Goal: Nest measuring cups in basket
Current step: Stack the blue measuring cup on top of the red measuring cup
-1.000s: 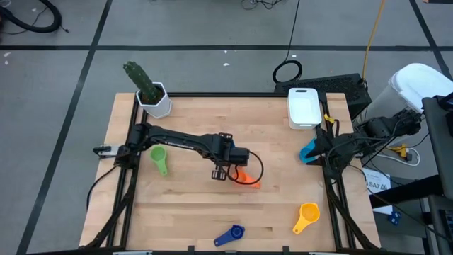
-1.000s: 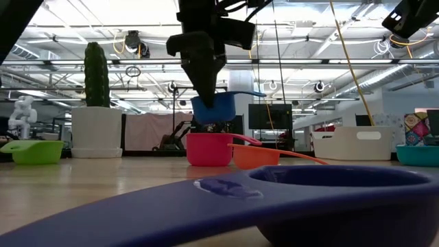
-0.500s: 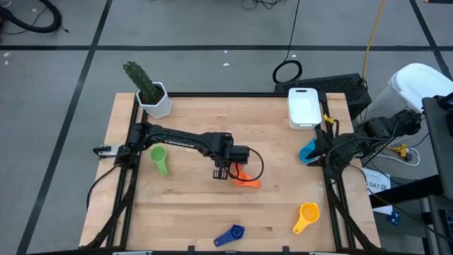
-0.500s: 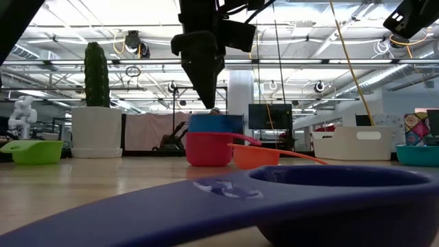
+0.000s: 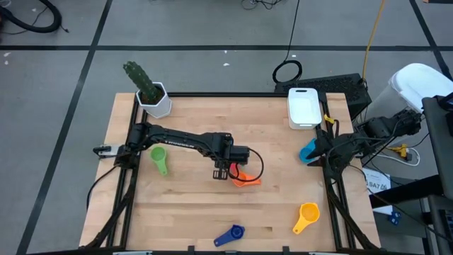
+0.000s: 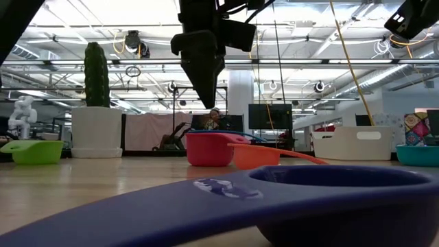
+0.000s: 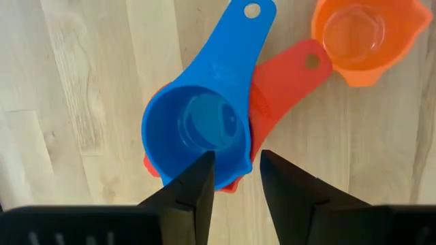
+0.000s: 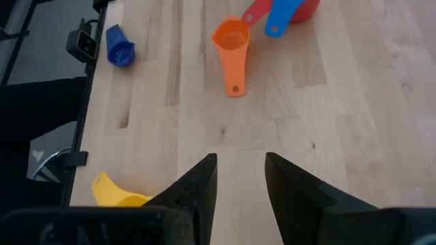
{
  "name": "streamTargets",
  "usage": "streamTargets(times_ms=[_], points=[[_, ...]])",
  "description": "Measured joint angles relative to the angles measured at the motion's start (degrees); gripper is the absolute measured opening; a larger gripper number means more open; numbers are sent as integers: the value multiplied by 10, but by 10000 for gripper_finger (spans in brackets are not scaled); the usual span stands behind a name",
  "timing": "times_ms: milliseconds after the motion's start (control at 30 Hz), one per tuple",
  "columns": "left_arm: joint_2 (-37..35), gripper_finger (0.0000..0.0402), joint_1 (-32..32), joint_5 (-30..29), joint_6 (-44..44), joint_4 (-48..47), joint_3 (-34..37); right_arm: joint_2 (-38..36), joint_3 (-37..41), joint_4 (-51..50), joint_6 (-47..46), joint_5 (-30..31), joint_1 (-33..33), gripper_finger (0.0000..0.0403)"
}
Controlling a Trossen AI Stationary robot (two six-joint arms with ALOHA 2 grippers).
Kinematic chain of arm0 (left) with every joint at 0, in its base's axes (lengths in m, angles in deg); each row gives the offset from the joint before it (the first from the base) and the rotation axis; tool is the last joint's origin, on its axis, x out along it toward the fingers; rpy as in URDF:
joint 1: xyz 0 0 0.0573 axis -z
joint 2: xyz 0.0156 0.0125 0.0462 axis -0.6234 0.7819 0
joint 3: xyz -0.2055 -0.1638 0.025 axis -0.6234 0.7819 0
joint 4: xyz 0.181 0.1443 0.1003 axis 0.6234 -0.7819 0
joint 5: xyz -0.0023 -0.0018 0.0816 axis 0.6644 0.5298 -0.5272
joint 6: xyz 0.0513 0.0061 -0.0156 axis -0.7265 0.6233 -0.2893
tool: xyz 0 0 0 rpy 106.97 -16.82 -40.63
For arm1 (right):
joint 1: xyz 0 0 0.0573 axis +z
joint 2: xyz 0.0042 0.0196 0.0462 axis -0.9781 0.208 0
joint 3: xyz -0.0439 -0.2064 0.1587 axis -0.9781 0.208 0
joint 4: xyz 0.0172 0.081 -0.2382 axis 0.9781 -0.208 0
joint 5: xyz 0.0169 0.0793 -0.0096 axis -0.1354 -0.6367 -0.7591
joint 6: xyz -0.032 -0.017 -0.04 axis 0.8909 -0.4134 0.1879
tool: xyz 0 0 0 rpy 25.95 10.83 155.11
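Blue cup (image 7: 197, 129) now dropped into red cup (image 7: 283, 88), left gripper (image 7: 235, 180) parted, empty; nesting perhaps incomplete in low view.

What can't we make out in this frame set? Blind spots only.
1. Red cup: left wrist view, bowl mostly covered by the light blue cup sitting in it.
2. Same stack, high view: hidden under the left gripper.
3. Teal cup: high view, partly behind the right arm.
4. Basket interior: low view, its own wall hides it.
5. Yellow cup: right wrist view, cut off by the gripper body.
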Motion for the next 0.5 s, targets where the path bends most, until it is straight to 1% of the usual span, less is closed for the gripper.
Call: streamTargets(times_ms=[67, 133, 300, 400, 500], points=[[0, 124, 2, 1, 0, 0, 0, 0, 0, -18, -10, 0, 0, 118], [0, 124, 6, 15, 0, 0, 0, 0, 0, -36, -25, 1, 0, 118], [0, 116, 34, 78, -28, -2, 0, 0, 0, -64, -54, 2, 0, 118], [0, 106, 56, 83, -43, -2, 0, 0, 0, -77, -64, 9, 0, 118], [0, 94, 73, 84, -46, -2, 0, 0, 2, -86, -74, 34, 0, 118]])
